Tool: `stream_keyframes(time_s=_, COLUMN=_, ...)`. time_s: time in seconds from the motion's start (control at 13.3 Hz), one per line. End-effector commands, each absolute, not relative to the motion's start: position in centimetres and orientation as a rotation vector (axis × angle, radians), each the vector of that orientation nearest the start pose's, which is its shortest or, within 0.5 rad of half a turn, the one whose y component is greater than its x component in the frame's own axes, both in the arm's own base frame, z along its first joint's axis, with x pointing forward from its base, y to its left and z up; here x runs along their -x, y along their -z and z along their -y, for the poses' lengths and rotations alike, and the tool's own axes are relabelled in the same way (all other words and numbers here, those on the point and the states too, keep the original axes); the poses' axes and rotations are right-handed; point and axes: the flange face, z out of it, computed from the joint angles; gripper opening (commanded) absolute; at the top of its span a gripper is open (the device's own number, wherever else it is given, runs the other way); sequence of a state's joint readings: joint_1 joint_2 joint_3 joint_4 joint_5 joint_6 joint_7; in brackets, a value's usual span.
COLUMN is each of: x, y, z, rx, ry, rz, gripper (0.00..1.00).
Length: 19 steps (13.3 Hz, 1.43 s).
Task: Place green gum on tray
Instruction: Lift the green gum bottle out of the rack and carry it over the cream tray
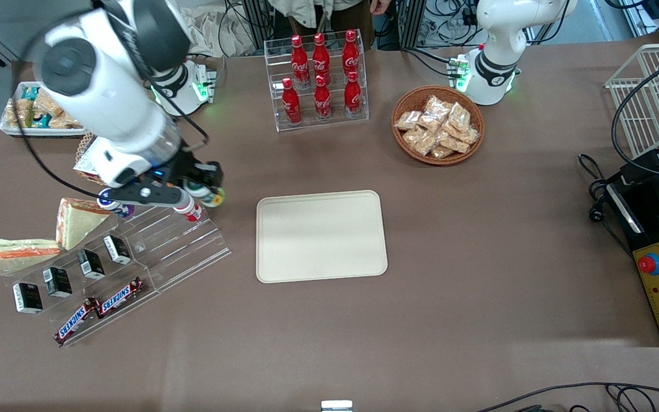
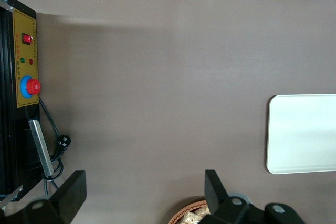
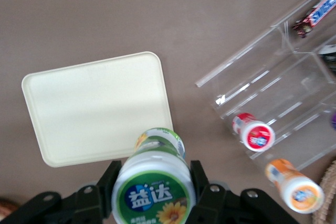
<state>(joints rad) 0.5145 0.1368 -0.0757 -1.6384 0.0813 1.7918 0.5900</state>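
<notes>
End effector clamps the green gum, lid label legible only in wrist view; front view shows it above the stand, beside the tray.

- Green gum, clamped in the pincer: lid reads "益达".
- Two candy bars on the clear stand: "SNICKERS".
- Red bottles in the acrylic rack: Coca-Cola script.

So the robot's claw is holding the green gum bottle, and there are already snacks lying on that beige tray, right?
Not quite. The gripper does hold the green gum, above the table beside the clear stand, but the tray has nothing on it, as the front view shows.
</notes>
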Motion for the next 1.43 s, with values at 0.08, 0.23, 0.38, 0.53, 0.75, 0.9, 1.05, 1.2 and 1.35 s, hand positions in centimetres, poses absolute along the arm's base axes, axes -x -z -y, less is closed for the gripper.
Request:
stream_keyframes(time_s=0.08, x=-52.4, y=-44.0, z=-29.6, rx=3.020, ry=-0.001, rz=-0.427, gripper=0.17)
stream_keyframes(time_s=0.23, x=-51.1, y=-38.9, z=-30.4, rx=3.010, ry=0.027, rz=-0.461, gripper=0.17)
stream_keyframes(time_s=0.38, x=-49.5, y=-34.0, z=-30.9, rx=3.005, ry=0.057, rz=-0.466, gripper=0.17)
stream_keyframes(time_s=0.53, x=-48.3, y=-30.1, z=-31.2, rx=3.010, ry=0.077, rz=-0.448, gripper=0.17)
stream_keyframes(time_s=0.75, x=-47.4, y=-26.3, z=-32.0, rx=3.005, ry=0.098, rz=-0.477, gripper=0.18)
stream_keyframes(time_s=0.9, x=-47.1, y=-24.7, z=-32.6, rx=2.998, ry=0.113, rz=-0.505, gripper=0.20)
stream_keyframes(time_s=1.05, x=-47.1, y=-23.8, z=-32.7, rx=2.997, ry=0.114, rz=-0.515, gripper=0.26)
stream_keyframes(time_s=1.2, x=-47.0, y=-23.3, z=-33.0, rx=2.996, ry=0.114, rz=-0.531, gripper=1.00)
stream_keyframes(time_s=1.35, x=-47.1, y=-23.4, z=-33.1, rx=2.991, ry=0.118, rz=-0.540, gripper=1.00)
